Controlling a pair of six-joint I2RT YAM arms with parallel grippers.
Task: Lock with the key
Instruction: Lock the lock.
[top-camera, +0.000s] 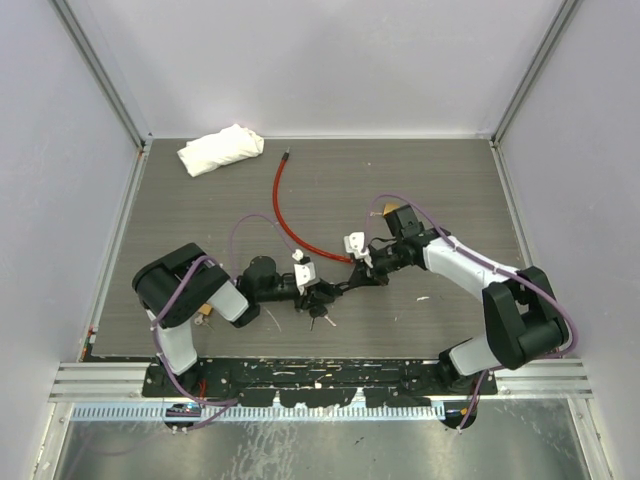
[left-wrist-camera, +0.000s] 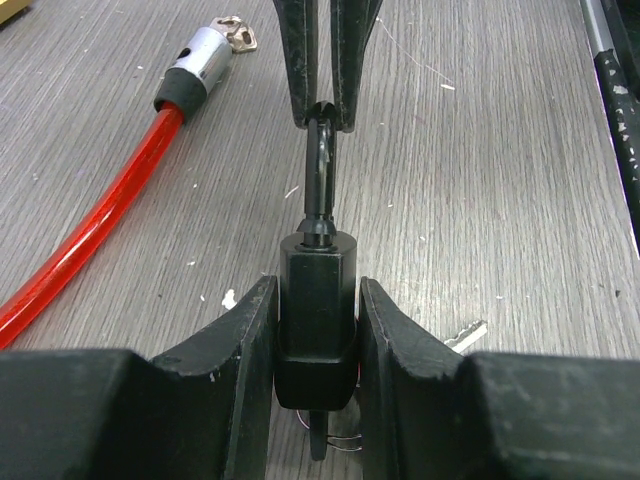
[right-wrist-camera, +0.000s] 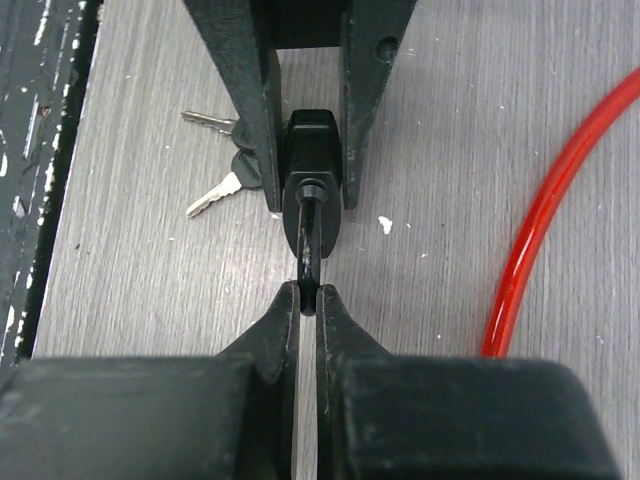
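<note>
My left fingers, partly open, clamp the lock body; my right fingers pinch shut on the lock's shackle. Turning the key remains, I judge.

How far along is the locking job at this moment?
Done: the left tool clamps the black lock body, and the key sits in its keyhole. In hand: the right tool is shut on the lock's shackle. Left: turning the key; whether the lock is already locked cannot be told. The red cable's metal end lies on the table, outside the lock.
</note>
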